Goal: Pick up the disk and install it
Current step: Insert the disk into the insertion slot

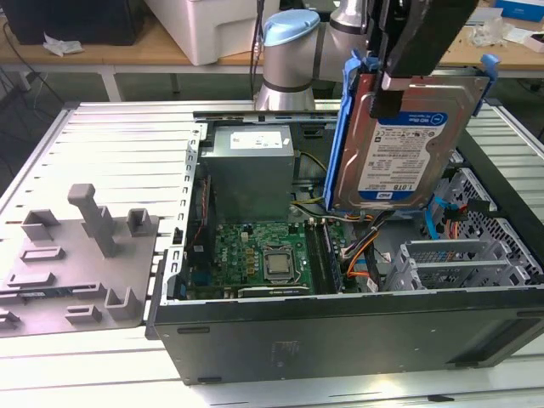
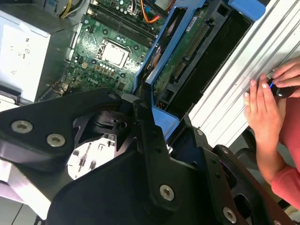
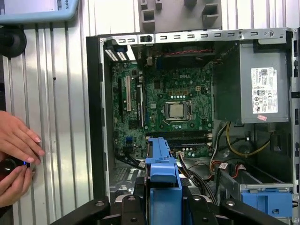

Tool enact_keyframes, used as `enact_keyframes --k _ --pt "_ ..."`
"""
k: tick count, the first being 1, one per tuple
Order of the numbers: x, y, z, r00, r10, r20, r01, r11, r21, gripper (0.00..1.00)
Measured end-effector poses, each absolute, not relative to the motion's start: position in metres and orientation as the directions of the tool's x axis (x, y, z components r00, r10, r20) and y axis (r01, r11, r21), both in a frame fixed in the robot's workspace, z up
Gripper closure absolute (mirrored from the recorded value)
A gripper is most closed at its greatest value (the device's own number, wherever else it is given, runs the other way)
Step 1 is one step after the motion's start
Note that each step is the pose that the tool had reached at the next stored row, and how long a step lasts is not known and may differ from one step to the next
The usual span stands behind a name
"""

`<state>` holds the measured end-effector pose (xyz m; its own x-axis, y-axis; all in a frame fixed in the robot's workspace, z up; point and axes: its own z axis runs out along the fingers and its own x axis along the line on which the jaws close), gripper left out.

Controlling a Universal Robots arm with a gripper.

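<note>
Your gripper [image 1: 387, 95] is holding the disk [image 1: 408, 149] by its upper edge, black fingers closing on it from both sides and pinching it firm.

- Disk: a flat silver metal rectangle with a glossy blue-and-white label, and a blue plastic rail is running round its edges. It is hanging upright and slightly tilted above the open case [image 1: 340, 340], touching nothing below. In the second wrist view its green circuit-board side [image 2: 185, 56] is facing the camera.
- Case: a black steel tower is lying on its side with the panel off. Inside, a green motherboard [image 1: 255, 251] is lying flat, and a plain grey power supply [image 1: 251, 170] is sitting behind it.
- Under the disk: loose orange and yellow cables [image 1: 359, 248] are trailing. A perforated grey cage [image 1: 459, 255] is standing at the exterior view's right.
- Table [image 1: 127, 144]: ribbed aluminium slats. A matte grey plastic fixture [image 1: 85, 246] with upright posts is lying just beside the case, at the exterior view's left.
- A person's hands [image 3: 16, 140] are resting on the slats beside the case, closing round a small dark object.
</note>
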<state>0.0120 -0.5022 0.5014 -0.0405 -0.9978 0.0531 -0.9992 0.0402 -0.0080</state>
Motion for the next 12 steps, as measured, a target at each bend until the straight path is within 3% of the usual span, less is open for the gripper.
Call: enact_keyframes --k 12 --pt "0.029 -0.519 0.5 -0.01 -0.999 0.053 -1.0 0.01 -0.008 0.64"
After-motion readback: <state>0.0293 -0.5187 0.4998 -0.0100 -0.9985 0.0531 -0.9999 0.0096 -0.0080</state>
